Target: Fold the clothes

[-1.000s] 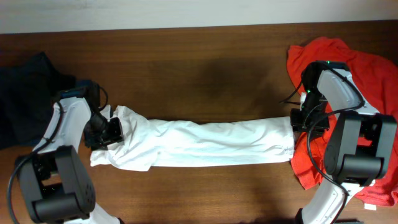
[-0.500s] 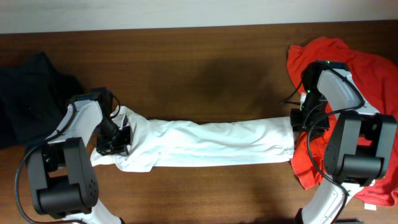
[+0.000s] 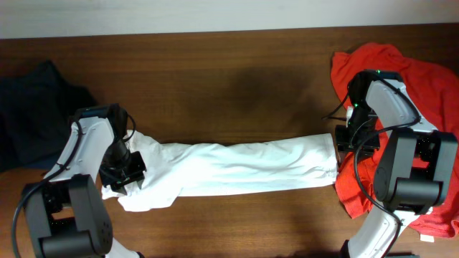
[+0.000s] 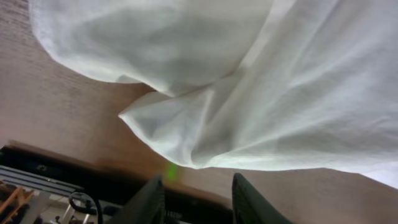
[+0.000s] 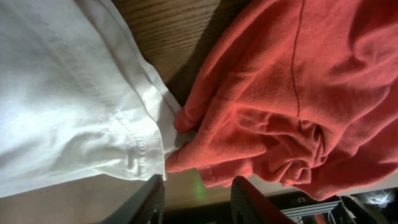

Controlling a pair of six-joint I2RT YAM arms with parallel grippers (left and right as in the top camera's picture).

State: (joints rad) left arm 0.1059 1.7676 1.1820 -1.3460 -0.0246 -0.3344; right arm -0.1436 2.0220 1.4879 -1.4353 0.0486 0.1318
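The white shirt [image 3: 244, 165] lies on the counter [image 3: 237, 86] as a long, narrow band running from my left side to my right. My left gripper [image 4: 198, 190] is at its left end, where the cloth bunches into loose folds. The jaws are spread, with bare counter between them, and a folded corner of the shirt sits just beyond the tips. My right gripper [image 5: 198, 186] is at the other end, where the stitched hem meets the red shirt [image 3: 423, 79]. Its jaws are also spread with nothing between them. The hem corner reaches one fingertip and a red fold lies just ahead. The red shirt is heaped at the right edge, partly under my right arm. Navy clothes [image 3: 29, 107] lie at the far left, apart from the white shirt.
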